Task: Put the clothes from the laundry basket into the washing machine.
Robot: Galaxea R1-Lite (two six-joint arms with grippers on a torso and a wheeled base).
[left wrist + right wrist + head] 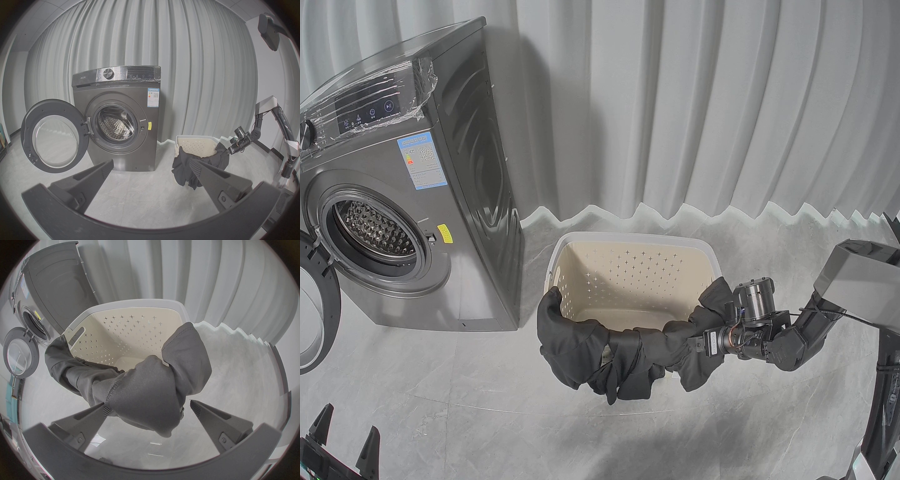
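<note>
Pale stone floor (487,387) noted: dark garment (581,350) hangs over the rim of the laundry basket (631,237), right gripper (148,407) spread wide either side of it, left gripper (150,162) wide, well apart; I judge a shallow pinch could drop it short of the washing machine (462,206).

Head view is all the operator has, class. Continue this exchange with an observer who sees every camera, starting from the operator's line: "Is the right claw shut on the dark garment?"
Observer: No. The right wrist view shows the right claw open, one finger on each side of a fold of the dark garment.
Operator: My view cuts off the door. How far open?
Observer: The left wrist view shows the whole door swung fully aside of the opening.
Operator: Anything in the drum?
Observer: That view looks straight in: bare metal drum, no clothes seen.
</note>
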